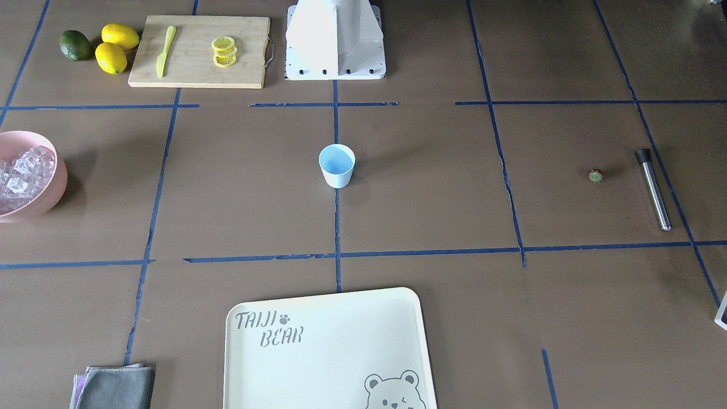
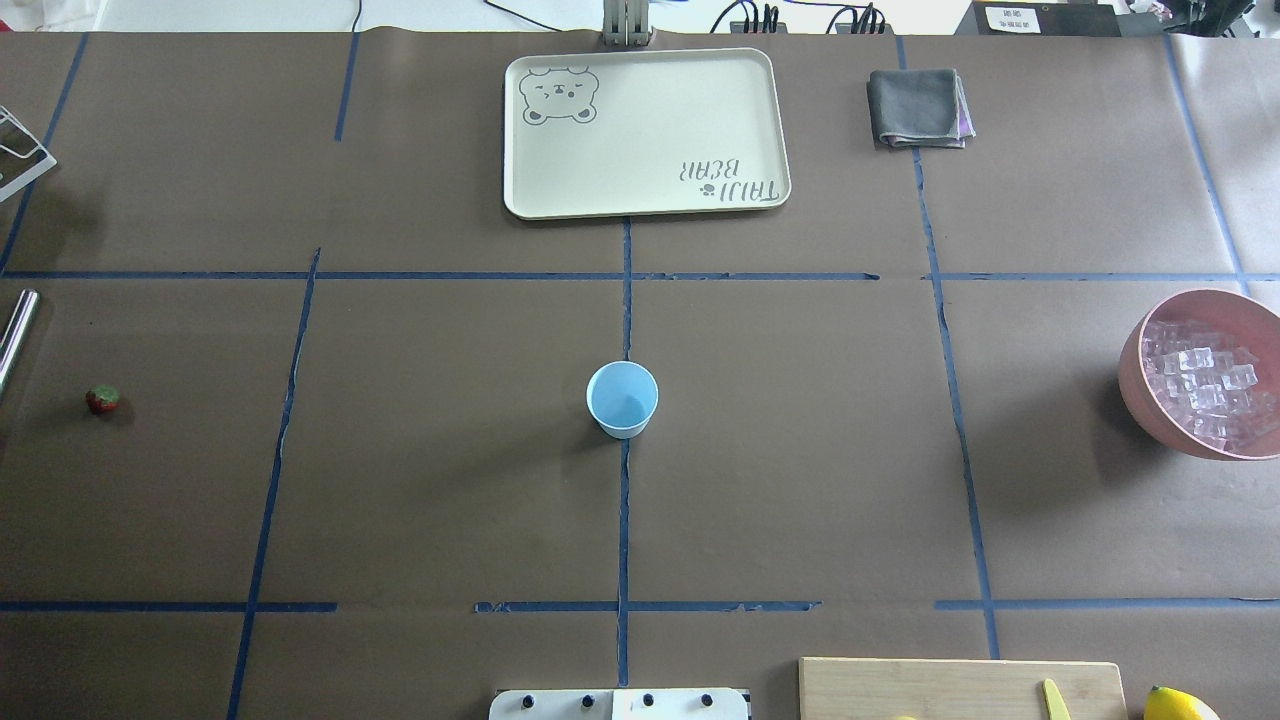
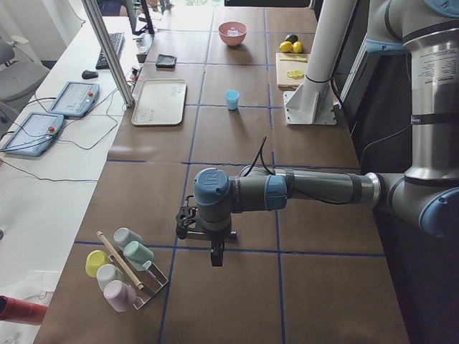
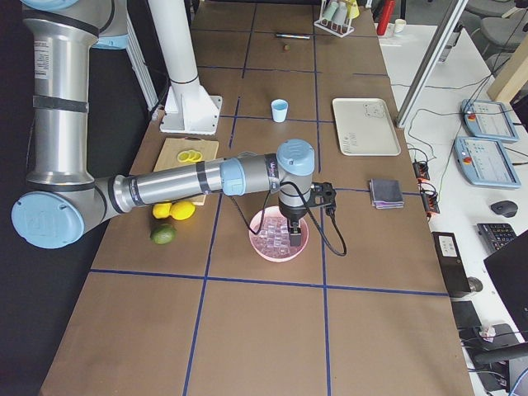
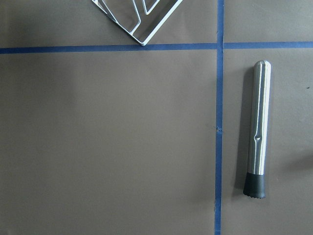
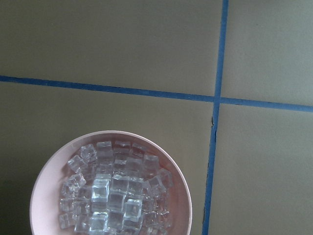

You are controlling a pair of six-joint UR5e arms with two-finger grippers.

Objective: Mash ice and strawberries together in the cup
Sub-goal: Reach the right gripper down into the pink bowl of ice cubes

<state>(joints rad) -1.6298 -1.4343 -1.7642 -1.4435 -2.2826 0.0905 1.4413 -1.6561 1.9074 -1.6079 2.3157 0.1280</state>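
The right gripper hangs over the bowl of ice, the left gripper near the muddler, the cup upright mid-table; how open either is, I cannot tell.

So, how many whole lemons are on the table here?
2. The first lemon and the second lemon lie side by side between the green fruit and the cutting board. None seem hidden.
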